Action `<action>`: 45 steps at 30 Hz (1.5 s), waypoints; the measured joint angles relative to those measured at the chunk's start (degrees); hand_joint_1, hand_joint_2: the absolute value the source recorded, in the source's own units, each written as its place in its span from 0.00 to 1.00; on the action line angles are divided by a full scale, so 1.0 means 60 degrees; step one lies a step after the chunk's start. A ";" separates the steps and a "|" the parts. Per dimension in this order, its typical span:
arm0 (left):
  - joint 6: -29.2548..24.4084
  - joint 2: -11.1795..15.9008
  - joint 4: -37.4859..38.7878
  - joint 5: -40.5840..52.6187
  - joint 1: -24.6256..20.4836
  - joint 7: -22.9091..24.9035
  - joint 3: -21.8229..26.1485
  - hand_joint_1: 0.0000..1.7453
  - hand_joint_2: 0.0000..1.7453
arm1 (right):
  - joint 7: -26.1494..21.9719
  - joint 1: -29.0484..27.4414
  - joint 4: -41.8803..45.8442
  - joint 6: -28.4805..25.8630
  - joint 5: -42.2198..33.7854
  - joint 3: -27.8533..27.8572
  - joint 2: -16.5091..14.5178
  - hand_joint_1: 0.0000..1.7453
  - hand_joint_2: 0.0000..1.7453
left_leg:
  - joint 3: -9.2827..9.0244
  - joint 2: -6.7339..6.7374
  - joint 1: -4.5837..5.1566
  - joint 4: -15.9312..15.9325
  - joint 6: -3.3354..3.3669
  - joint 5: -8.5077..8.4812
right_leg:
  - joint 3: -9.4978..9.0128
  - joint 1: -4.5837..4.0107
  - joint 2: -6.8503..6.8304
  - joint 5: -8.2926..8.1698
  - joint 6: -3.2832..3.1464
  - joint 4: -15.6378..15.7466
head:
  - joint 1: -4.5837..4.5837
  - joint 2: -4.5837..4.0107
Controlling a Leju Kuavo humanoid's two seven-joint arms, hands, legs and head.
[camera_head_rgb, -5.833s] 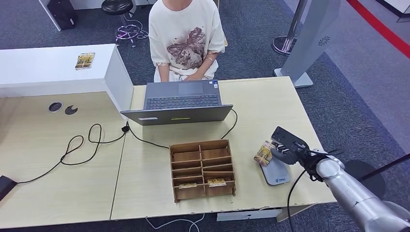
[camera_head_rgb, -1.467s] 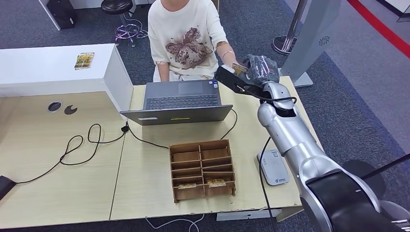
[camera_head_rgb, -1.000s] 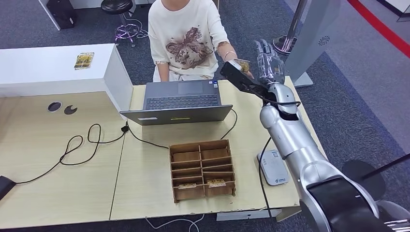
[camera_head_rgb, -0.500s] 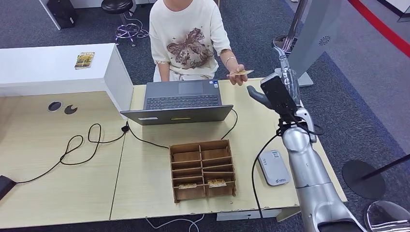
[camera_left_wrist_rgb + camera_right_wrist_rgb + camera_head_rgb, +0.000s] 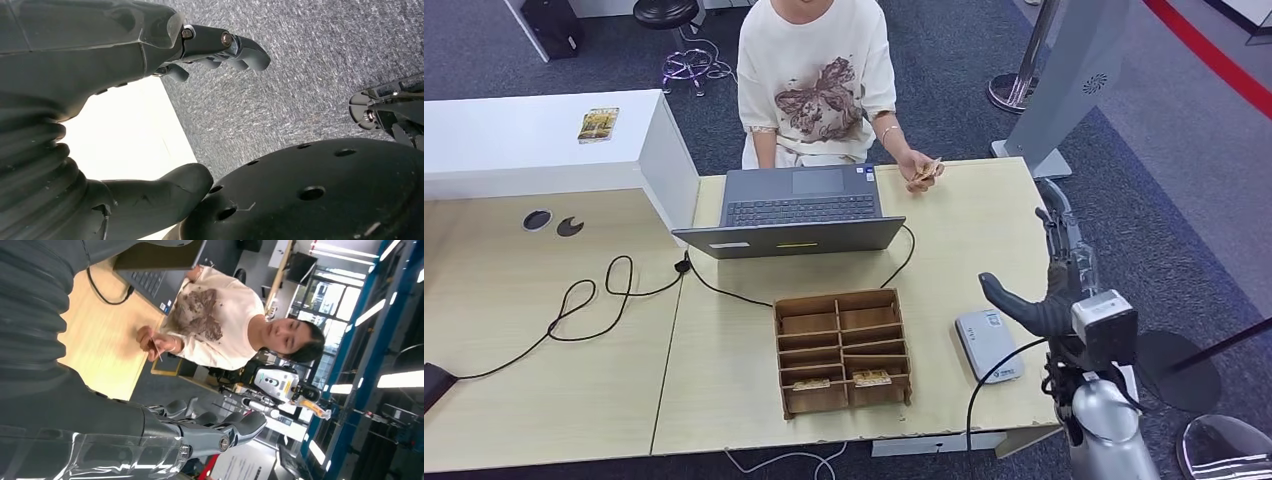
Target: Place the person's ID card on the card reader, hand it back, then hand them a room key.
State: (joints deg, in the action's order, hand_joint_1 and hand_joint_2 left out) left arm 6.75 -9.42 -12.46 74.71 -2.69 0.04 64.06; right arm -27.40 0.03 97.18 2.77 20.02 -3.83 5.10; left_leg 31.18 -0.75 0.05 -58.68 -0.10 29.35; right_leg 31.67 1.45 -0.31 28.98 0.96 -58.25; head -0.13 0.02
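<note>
Reception desk (image 5: pixel 724 380) with laptop (image 5: pixel 799 210)

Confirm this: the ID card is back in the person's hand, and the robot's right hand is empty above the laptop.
Not quite. The ID card is in the person's hand, and the right hand is empty, fingers spread, but the head view shows it beside the card reader, not above the laptop.

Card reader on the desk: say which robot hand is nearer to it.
Right. The right hand is raised just beside the card reader, above the desk's right edge. The left hand hangs by the robot's body over grey carpet, away from the desk.
</note>
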 joint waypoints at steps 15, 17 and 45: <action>-0.0280 -0.0141 -0.0004 -0.0190 0.0020 0.0232 0.0467 0.00 1.00 | -0.1429 -0.3175 0.2484 -0.2096 0.2458 0.0410 -0.1597 0.00 1.00 | 0.0003 0.0010 -0.0001 0.0006 -0.0002 0.0002 | 0.0004 0.0000 0.0008 0.0008 -0.0005 -0.0001 | 0.0000 0.0001; -0.0304 -0.0150 -0.0004 -0.0182 0.0019 0.0254 0.0469 0.00 1.00 | -0.1403 -0.3414 0.2617 -0.2219 0.2786 0.0389 -0.1736 0.00 1.00 | 0.0003 0.0010 0.0000 0.0006 -0.0003 0.0002 | 0.0003 0.0000 0.0008 0.0008 -0.0005 -0.0001 | 0.0000 0.0001; -0.0359 -0.0172 -0.0004 -0.0072 -0.0005 0.0300 0.0634 0.00 1.00 | 0.3312 -0.4903 0.2317 -0.4284 0.7506 -0.1528 0.0134 0.00 1.00 | 0.0007 0.0010 0.0003 0.0006 -0.0001 0.0004 | 0.0002 0.0003 0.0009 0.0008 -0.0005 0.0004 | 0.0001 0.0000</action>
State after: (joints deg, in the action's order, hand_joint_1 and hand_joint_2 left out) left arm 4.60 -10.45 -12.48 74.28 -2.72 1.84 67.87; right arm -7.53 -29.39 111.08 -22.93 65.05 -12.99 5.90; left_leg 31.22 -0.69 0.07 -58.65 -0.11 29.38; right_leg 31.69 1.46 -0.26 29.02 0.93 -58.23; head -0.13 0.02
